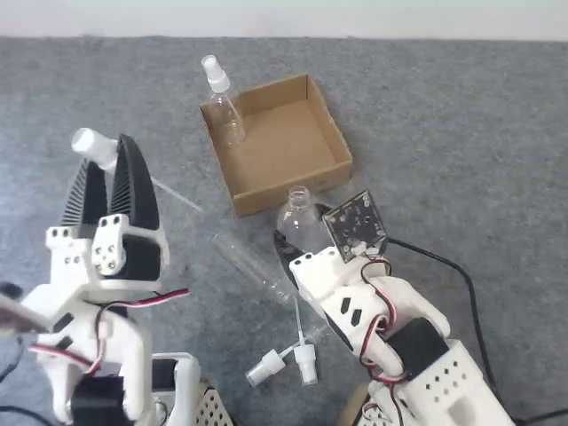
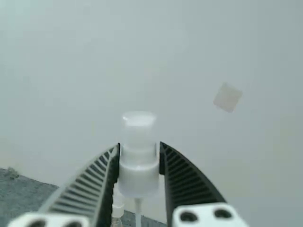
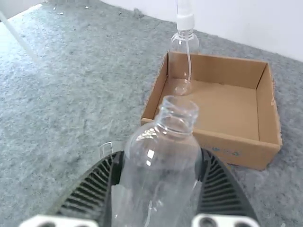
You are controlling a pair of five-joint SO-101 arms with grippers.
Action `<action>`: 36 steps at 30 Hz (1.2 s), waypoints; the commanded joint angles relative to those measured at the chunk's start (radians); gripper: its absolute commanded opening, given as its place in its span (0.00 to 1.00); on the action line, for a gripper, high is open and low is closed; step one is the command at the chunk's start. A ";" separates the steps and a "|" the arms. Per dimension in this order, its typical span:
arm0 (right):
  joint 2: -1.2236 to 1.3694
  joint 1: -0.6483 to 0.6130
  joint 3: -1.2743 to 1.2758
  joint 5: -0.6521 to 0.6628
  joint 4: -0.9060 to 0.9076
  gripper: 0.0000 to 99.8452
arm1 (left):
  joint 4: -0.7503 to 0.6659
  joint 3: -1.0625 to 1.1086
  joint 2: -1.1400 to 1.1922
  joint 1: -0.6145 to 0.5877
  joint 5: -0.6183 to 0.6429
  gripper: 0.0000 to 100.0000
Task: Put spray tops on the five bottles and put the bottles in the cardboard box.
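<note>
Carpet [image 1: 461, 133], grey, covers the table in the high view, and we see the cardboard box [image 1: 330, 133] lying open toward 12 o'clock. A capped bottle [image 1: 224, 108] stands inside the box, in its 10 o'clock corner. At 9 o'clock in this view the left gripper [image 1: 106, 153] is clamped on a white spray top [image 1: 91, 142], whose thin dip tube [image 1: 176, 193] trails toward 4 o'clock. Just off the box's 6 o'clock side, the right gripper [image 1: 297, 241] grips an uncapped clear bottle [image 1: 300, 217]. Between the arms we make out what looks like another clear bottle [image 1: 247, 259] lying on the carpet. Two loose spray tops [image 1: 304, 362] lie side by side at 6 o'clock. In the left wrist view, the left gripper [image 2: 138, 153] has its ribbed black jaws pressed on either side of the spray top [image 2: 138, 137], in front of a pale wall. In the right wrist view, the right gripper [image 3: 158, 165] hugs the uncapped clear bottle [image 3: 163, 151], mouth open and upright, with the cardboard box [image 3: 222, 73] just beyond it. The capped bottle [image 3: 184, 45] stands in the box's far corner.
</note>
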 commanded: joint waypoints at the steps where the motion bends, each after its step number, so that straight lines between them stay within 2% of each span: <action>1: -0.024 -0.010 0.011 0.066 -0.081 0.10 | -0.051 0.021 -0.046 -0.002 0.015 0.01; 5: -0.018 -0.013 0.066 0.080 -0.171 0.10 | -0.051 0.041 -0.077 0.005 0.015 0.01; 10: -0.018 -0.077 0.129 0.084 -0.260 0.10 | -0.044 0.042 -0.100 0.005 0.015 0.01; 18: -0.018 -0.131 0.215 0.180 -0.384 0.10 | -0.044 0.042 -0.101 0.009 0.015 0.01; 26: -0.018 -0.205 0.293 0.275 -0.504 0.10 | -0.044 0.042 -0.103 0.110 0.011 0.01; 33: -0.018 -0.211 0.311 0.295 -0.541 0.10 | -0.044 0.067 -0.103 0.166 0.006 0.01; 36: -0.018 -0.211 0.311 0.296 -0.541 0.10 | -0.048 0.084 -0.103 0.190 -0.034 0.01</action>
